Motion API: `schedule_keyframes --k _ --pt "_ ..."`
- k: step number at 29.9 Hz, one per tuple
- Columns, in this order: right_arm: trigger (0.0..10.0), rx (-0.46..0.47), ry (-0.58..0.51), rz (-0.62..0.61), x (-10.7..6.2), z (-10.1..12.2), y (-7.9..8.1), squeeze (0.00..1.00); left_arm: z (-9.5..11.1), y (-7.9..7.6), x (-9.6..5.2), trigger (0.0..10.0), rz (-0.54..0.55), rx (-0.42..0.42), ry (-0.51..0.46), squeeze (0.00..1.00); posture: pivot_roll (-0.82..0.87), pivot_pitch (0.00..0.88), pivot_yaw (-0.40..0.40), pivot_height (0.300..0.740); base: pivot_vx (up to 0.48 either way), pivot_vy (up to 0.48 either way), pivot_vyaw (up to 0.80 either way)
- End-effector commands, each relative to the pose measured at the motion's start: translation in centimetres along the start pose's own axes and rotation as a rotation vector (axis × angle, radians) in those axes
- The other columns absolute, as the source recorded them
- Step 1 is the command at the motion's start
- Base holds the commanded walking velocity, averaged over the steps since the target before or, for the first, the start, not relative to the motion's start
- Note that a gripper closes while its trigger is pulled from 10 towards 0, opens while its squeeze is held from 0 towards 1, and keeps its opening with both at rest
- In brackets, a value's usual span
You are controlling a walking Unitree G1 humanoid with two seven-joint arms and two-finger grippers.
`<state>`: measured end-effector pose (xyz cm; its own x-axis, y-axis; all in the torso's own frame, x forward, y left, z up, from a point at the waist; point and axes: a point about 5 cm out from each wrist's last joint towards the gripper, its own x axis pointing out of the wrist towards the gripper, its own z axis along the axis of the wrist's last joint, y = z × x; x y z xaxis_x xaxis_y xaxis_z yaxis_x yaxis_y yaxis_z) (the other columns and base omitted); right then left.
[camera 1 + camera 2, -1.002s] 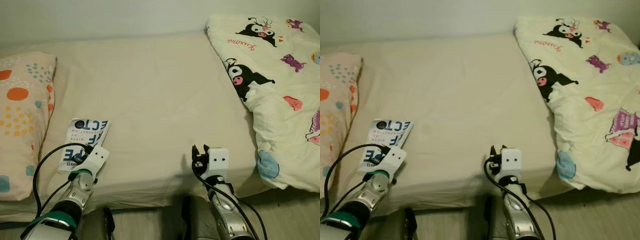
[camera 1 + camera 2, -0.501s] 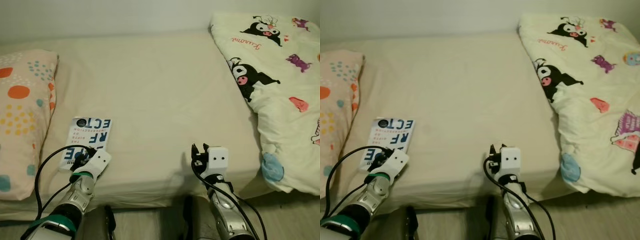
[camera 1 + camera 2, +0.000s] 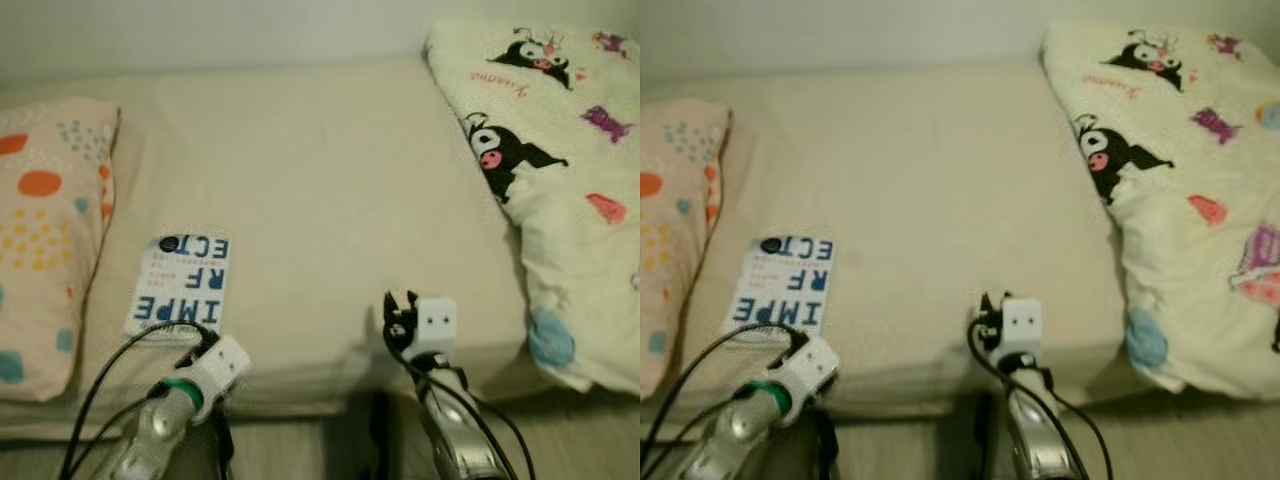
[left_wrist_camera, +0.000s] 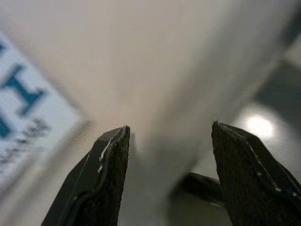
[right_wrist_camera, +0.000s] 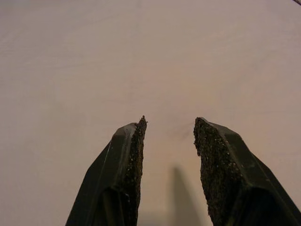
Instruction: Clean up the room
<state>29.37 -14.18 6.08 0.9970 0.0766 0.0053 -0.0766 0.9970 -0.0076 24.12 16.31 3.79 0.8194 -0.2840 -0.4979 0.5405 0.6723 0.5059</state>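
Observation:
A white paperback book [image 3: 182,285] with large blue letters lies flat on the beige bed sheet [image 3: 330,180], near the bed's front left. My left gripper [image 3: 203,338] hovers at the bed's front edge just below the book. Its fingers [image 4: 106,188] are open and hold nothing, and a corner of the book [image 4: 23,117] shows beside them. My right gripper [image 3: 401,311] rests low over the sheet near the front middle. It is also open [image 5: 169,126], with only bare sheet between the pads.
A peach pillow [image 3: 45,240] with coloured dots lies at the left, beside the book. A cream cartoon-print blanket [image 3: 560,170] is bunched on the right and hangs over the front edge. A strip of floor [image 3: 300,450] runs below the mattress.
My left arm has drawn back toward the bed's front edge, uncovering the book's near end. The right arm has stayed put. The view has shifted slightly.

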Motion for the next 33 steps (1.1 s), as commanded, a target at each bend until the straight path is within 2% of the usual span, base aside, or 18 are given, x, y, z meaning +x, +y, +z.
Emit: schedule_keyframes --k 1,2,3,4,5,6,7,11,13,14,15,16,17,18,21,23,27,33 --pt "10.0 -0.002 0.021 0.011 -0.2 -0.5 0.3 0.00 2.7 1.1 -0.4 10.0 0.083 0.038 -0.175 0.00 -0.01 0.095 0.049 0.570 0.000 0.000 0.00" --pt "10.0 -0.002 0.021 0.011 -0.2 -0.5 0.3 0.00 2.7 1.1 -0.4 10.0 0.083 0.038 -0.175 0.00 -0.01 0.095 0.049 0.570 0.000 0.000 0.00" --pt "10.0 -0.004 0.019 0.024 0.0 -0.4 0.6 0.00 5.7 3.0 -0.4 10.0 0.271 0.082 -0.345 0.00 -0.01 0.084 0.046 0.570 0.000 0.000 0.00" --pt "10.0 -0.003 0.014 0.029 0.2 -0.2 0.7 0.00 7.1 3.9 -0.5 10.0 0.336 0.090 -0.424 0.00 -0.01 0.073 0.046 0.570 0.000 0.000 0.00" --pt "10.0 -0.003 0.014 0.029 0.2 -0.2 0.7 0.00 7.1 3.9 -0.5 10.0 0.336 0.090 -0.424 0.00 -0.01 0.073 0.046 0.570 0.000 0.000 0.00" --pt "10.0 -0.002 0.009 0.032 0.3 -0.1 0.8 0.00 8.0 4.3 -0.5 10.0 0.370 0.089 -0.470 0.00 -0.01 0.066 0.045 0.570 0.000 0.000 0.00" --pt "10.0 -0.001 0.001 0.034 0.5 0.1 0.9 0.00 9.9 5.0 -0.8 10.0 0.400 0.059 -0.544 0.00 -0.01 0.056 0.045 0.570 0.000 0.000 0.00" --pt "10.0 -0.002 -0.004 0.037 0.6 0.2 0.8 0.00 11.0 5.5 -0.9 10.0 0.415 0.012 -0.563 0.00 -0.02 0.046 0.045 0.570 0.000 0.000 0.00" --pt "10.0 -0.001 -0.012 0.042 0.6 0.4 0.8 0.00 11.8 6.4 -0.2 10.0 0.425 -0.085 -0.558 0.00 -0.02 0.033 0.046 0.570 0.000 0.000 0.00" --pt "10.0 0.000 -0.019 0.045 0.6 0.5 0.8 0.00 12.0 7.0 0.3 10.0 0.422 -0.181 -0.541 0.00 -0.03 0.034 0.043 0.570 0.000 0.000 0.00" --pt "10.0 0.000 -0.019 0.045 0.6 0.5 0.8 0.00 12.0 7.0 0.3 10.0 0.422 -0.181 -0.541 0.00 -0.03 0.034 0.043 0.570 0.000 0.000 0.00" --pt "10.0 0.000 -0.023 0.047 0.5 0.6 0.8 0.00 12.1 7.3 0.6 10.0 0.417 -0.246 -0.530 0.00 -0.03 0.034 0.043 0.570 0.000 0.000 0.00" --pt "10.0 0.002 -0.037 0.050 0.4 0.8 0.9 0.00 11.6 7.7 0.9 10.0 0.420 -0.310 -0.519 0.00 -0.10 0.034 0.061 0.570 0.000 0.000 0.00" --pt "10.0 0.005 -0.057 0.053 0.4 1.2 1.1 0.00 10.9 8.2 1.2 10.0 0.433 -0.363 -0.507 0.00 -0.10 0.034 0.061 0.570 0.000 0.000 0.00" --pt "10.0 0.008 -0.098 0.048 0.4 2.1 1.4 0.00 10.0 8.8 1.3 10.0 0.446 -0.370 -0.495 0.00 -0.16 0.025 0.094 0.570 0.000 0.000 0.00" --pt "10.0 0.026 -0.139 0.013 0.2 2.9 1.1 0.00 9.4 9.9 1.7 10.0 0.458 -0.378 -0.472 0.00 -0.18 0.022 0.113 0.570 0.000 0.000 0.00" --pt "10.0 0.019 -0.135 -0.029 -0.4 2.6 0.1 0.00 9.5 11.2 2.3 10.0 0.470 -0.410 -0.449 0.00 -0.20 0.023 0.136 0.570 0.000 0.000 0.00" --pt "10.0 0.021 -0.113 -0.052 -1.1 2.0 -0.5 0.00 9.5 11.4 2.8 10.0 0.465 -0.471 -0.437 0.00 -0.22 0.030 0.136 0.570 0.000 0.000 0.00"
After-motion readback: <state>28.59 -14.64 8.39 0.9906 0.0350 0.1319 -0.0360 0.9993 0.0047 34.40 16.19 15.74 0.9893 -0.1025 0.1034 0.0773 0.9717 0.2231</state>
